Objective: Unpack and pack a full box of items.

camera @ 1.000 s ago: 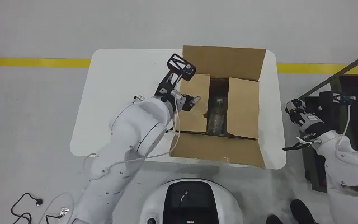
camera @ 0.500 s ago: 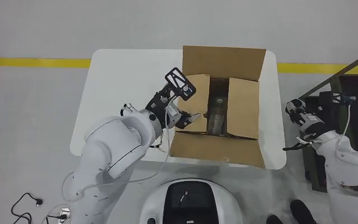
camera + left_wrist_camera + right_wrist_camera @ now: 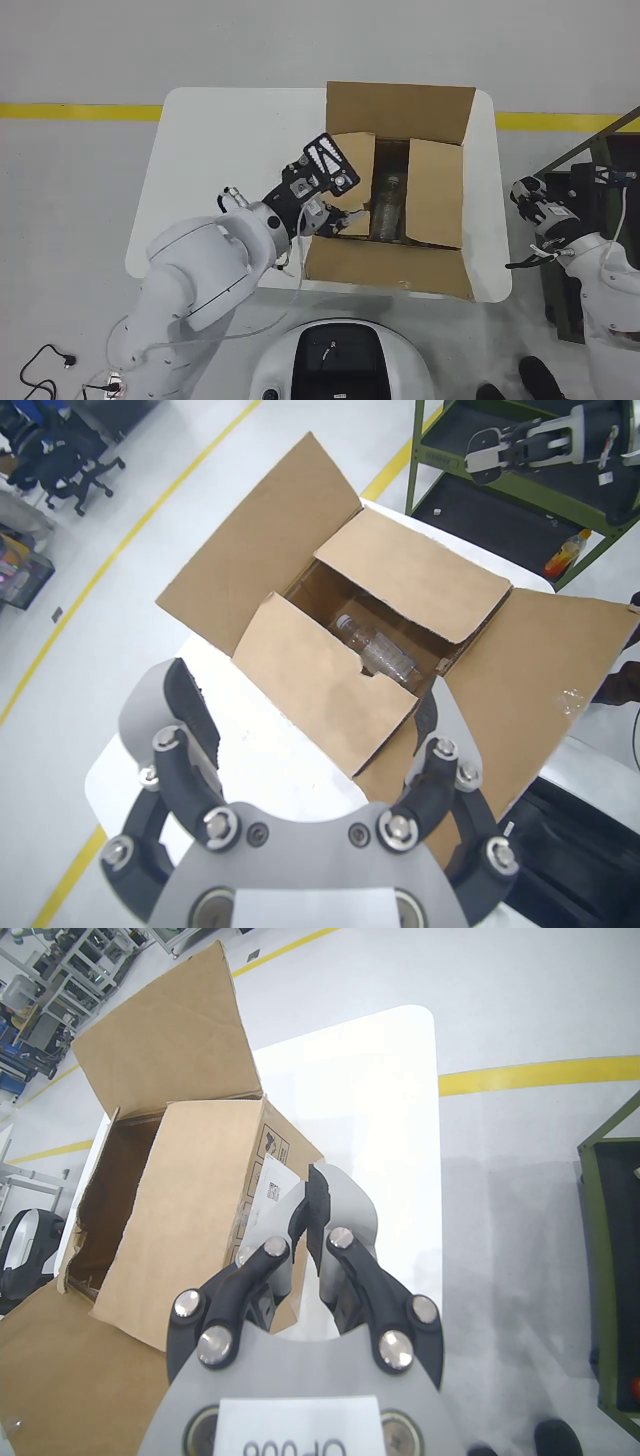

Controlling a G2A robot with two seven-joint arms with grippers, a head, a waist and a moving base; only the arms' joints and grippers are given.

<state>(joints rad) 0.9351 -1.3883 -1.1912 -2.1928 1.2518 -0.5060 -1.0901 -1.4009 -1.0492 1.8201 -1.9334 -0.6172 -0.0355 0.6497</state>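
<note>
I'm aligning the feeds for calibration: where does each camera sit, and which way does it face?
Top view: above the arms, looking straight down at the table and cardboard box; both arms show.
Left wrist view: behind the open left gripper, facing the bottle in the box.
Right wrist view: behind the shut right gripper, facing the box's side.
Top and left wrist views share the bottle.

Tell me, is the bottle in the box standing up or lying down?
Lying down. The clear bottle rests on its side down inside the cardboard box, with its cap end pointing sideways, not up.
</note>
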